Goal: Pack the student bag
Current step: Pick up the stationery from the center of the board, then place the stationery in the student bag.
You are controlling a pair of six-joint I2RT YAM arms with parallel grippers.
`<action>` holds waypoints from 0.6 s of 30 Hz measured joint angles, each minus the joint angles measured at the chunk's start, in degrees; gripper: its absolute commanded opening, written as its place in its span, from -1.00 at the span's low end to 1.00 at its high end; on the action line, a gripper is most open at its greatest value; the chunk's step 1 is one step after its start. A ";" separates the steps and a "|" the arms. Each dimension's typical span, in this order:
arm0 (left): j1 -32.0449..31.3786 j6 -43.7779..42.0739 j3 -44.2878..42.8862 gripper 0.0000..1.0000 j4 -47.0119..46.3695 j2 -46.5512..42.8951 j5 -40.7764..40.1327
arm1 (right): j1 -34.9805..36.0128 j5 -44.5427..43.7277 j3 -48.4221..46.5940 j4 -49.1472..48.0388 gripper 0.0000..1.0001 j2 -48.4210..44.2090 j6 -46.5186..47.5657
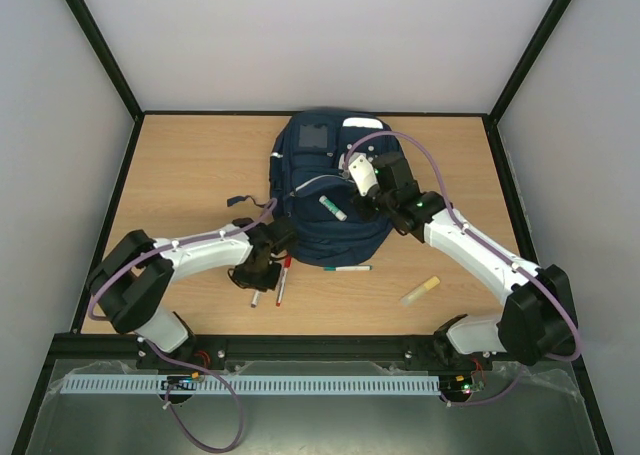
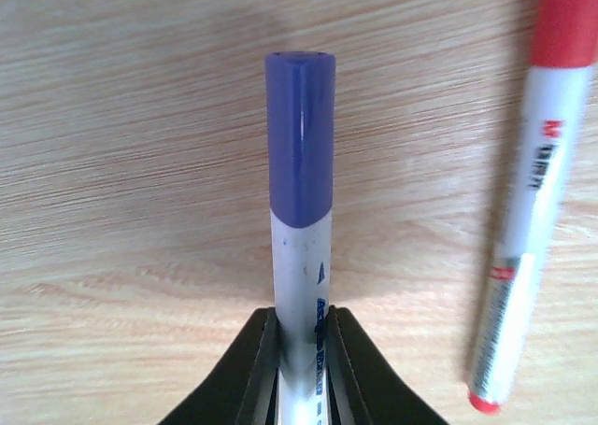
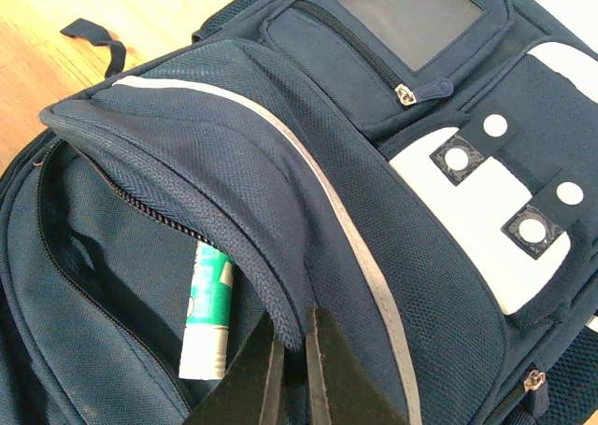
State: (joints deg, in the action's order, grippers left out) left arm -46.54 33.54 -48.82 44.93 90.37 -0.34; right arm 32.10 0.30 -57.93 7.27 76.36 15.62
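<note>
Blue-capped marker [image 2: 299,210] is held up off the bench [image 2: 112,163], clamped in the left jaws, near the student bag [image 1: 330,190]. The right jaws pinch the bag's flap [image 3: 234,210], with one green-white stick [image 3: 207,322] inside the opened pocket. A red-capped marker [image 2: 533,210], green pen [image 1: 347,268] and yellowish tube [image 1: 420,291] lie outside, so packing looks barely begun.

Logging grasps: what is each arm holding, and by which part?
Left gripper: the blue-capped marker, fingers on its white barrel below the cap. Right gripper: the student bag, pinched at the edge of its open pocket flap.
</note>
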 measured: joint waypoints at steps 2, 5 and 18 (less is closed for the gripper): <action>0.39 -0.09 -1.25 -0.95 1.88 -1.22 -0.11 | -0.11 0.17 0.04 0.00 -0.99 -0.09 0.07; 1.11 -0.09 -4.85 -0.95 3.52 -3.69 1.46 | -0.22 0.39 0.07 0.00 -0.98 -0.17 0.22; 2.97 13.70 -10.69 -0.95 -21.38 -6.32 20.68 | -0.28 2.27 -2.49 2.64 -0.98 1.05 -1.42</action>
State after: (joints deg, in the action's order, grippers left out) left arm -43.57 47.24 -59.51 23.55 84.05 20.34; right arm 31.81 2.57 -60.42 9.91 77.41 14.20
